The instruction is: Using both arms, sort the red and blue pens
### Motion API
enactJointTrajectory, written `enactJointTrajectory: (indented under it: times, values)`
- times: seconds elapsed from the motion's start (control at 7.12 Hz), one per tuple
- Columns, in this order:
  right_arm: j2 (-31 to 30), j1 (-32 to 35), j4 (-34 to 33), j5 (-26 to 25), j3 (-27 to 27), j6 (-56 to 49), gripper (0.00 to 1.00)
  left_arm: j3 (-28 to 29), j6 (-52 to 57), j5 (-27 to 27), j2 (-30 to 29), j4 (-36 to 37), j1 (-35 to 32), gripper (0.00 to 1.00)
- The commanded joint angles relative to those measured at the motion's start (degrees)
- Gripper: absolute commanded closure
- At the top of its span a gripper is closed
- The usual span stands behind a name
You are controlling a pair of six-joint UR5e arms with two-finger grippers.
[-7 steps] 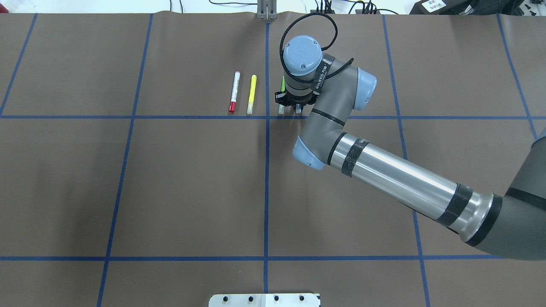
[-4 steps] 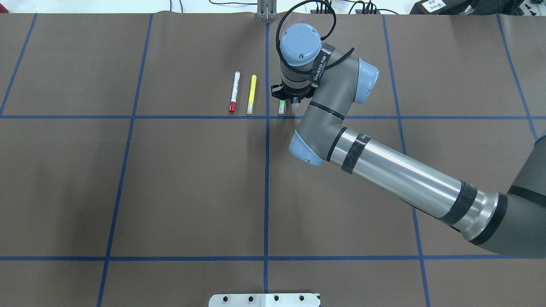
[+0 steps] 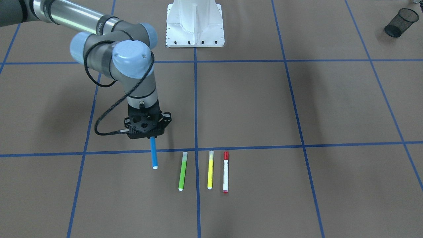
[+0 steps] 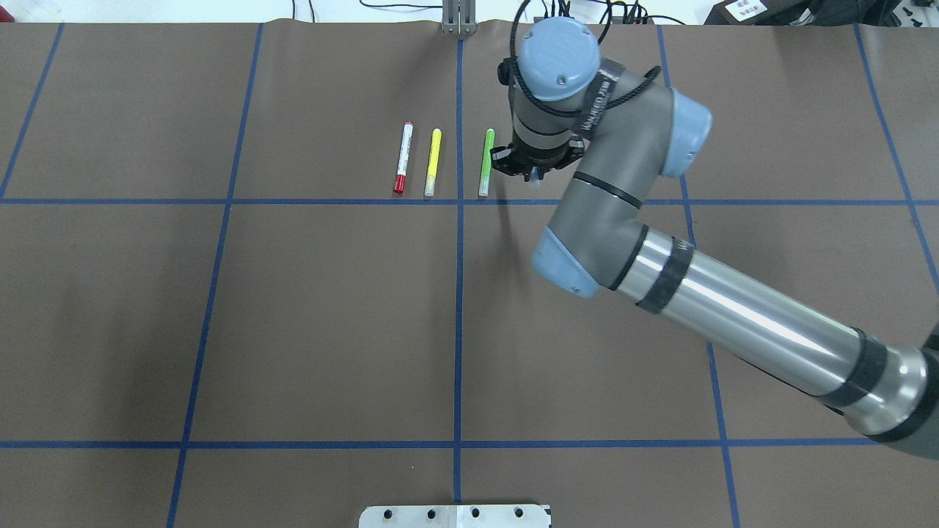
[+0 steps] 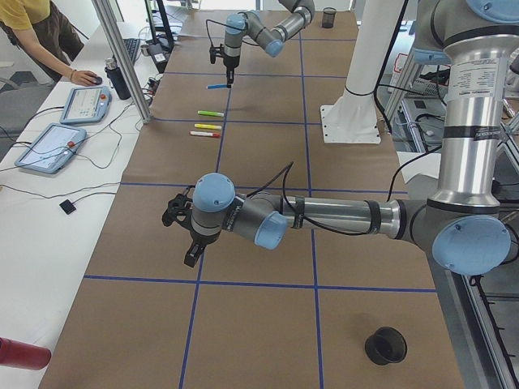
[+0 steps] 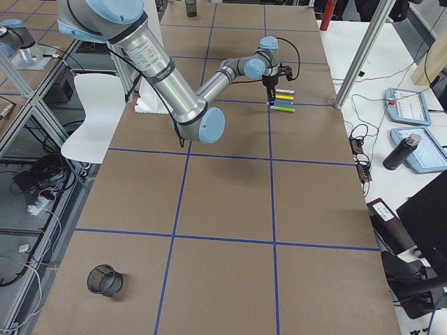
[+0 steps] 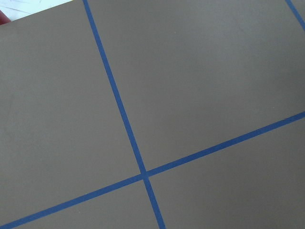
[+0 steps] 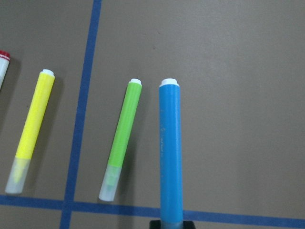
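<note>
My right gripper (image 3: 150,135) is shut on the blue pen (image 3: 153,154) and holds it by its cap end well above the table, white end pointing away from the robot. The right wrist view shows the blue pen (image 8: 170,152) running up from the jaws, beside the green marker. From overhead the right gripper (image 4: 530,170) and wrist hide the pen. The red pen (image 3: 225,172) lies flat, white body with a red cap, at the far end of the marker row (image 4: 402,158). The left gripper (image 5: 182,231) shows only in the exterior left view, high over bare table; I cannot tell its state.
A green marker (image 3: 182,171) and a yellow marker (image 3: 210,170) lie between the two pens, parallel to them. One black mesh cup (image 3: 400,22) stands at a table corner, another (image 6: 105,280) on the robot's right end. The white base block (image 3: 195,23) sits at the robot's edge.
The right arm has risen and shifted to the right, taking the blue pen up with it. The green marker, partly covered before, now shows in full.
</note>
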Motion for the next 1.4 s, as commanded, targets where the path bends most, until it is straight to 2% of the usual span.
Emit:
enactJointTrajectory:
  times: [0.0, 0.14, 0.42, 0.56, 0.7, 0.98, 1.26]
  values:
    - [-10.0, 3.1, -6.4, 1.3, 14.8, -10.5, 1.00, -0.2, 0.0, 0.0, 0.8, -0.1, 0.0, 0.00]
    - [-14.8, 4.6, -6.4, 1.9, 18.5, -16.0, 1.00, 0.0, -0.1, -0.1, 1.5, -1.3, 0.0, 0.00]
    - [-22.2, 9.5, -6.3, 6.6, 22.2, -26.2, 1.00, 0.1, -0.2, -0.1, 1.5, -1.4, 0.0, 0.00]
    - [-27.5, 11.5, -6.3, 7.5, 26.0, -27.3, 1.00, 0.1, -0.2, -0.1, 1.5, -1.4, 0.0, 0.00]
    - [-31.9, 15.1, -6.3, 10.6, 28.2, -28.0, 1.00, 0.2, -2.0, -0.1, 1.5, -1.3, 0.0, 0.00]
    - [-41.4, 20.7, -6.3, 12.7, 30.4, -32.9, 1.00, 0.2, -10.6, 0.0, 1.5, -1.4, 0.0, 0.00]
    - [-50.9, 24.6, -5.6, 13.2, 32.2, -41.1, 1.00, 3.2, -9.9, -0.6, 1.4, -1.6, 0.0, 0.00]
